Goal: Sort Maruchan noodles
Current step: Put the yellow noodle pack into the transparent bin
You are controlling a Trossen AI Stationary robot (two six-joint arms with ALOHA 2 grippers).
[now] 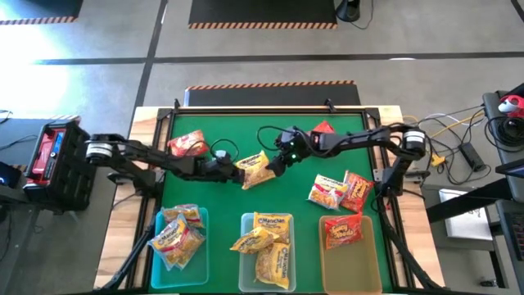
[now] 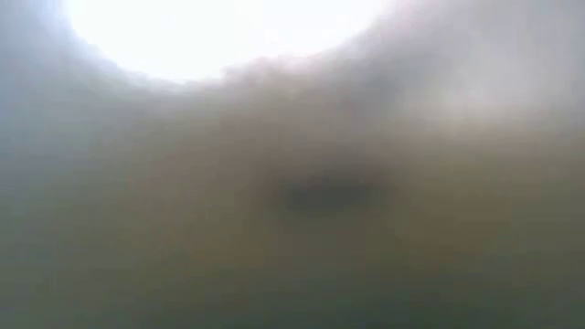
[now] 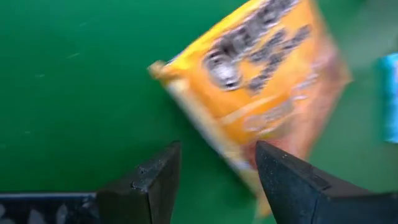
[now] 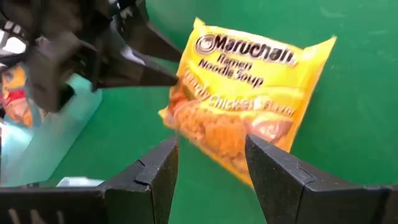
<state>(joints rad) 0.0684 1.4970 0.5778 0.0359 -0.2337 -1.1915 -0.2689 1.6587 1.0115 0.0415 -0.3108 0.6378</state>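
Note:
A yellow Maruchan packet sits tilted at the middle of the green mat, between both grippers. My left gripper reaches in from the table's left and is open, its fingertips at the packet's left edge. My right gripper comes from the right and is open, with the packet's lower edge just past its fingertips. Whether the packet rests on the mat or is lifted does not show. The low view is a blur and shows nothing. My left gripper has the packet's sealed edge running close by the inner side of one finger; I cannot tell whether it touches. My right gripper has the packet's lower corner beside one finger; I cannot tell whether it touches.
Three translucent bins line the near edge: the left bin holds orange-yellow packets, the middle bin yellow ones, the right bin a red one. Loose packets lie at the far left, far right and right.

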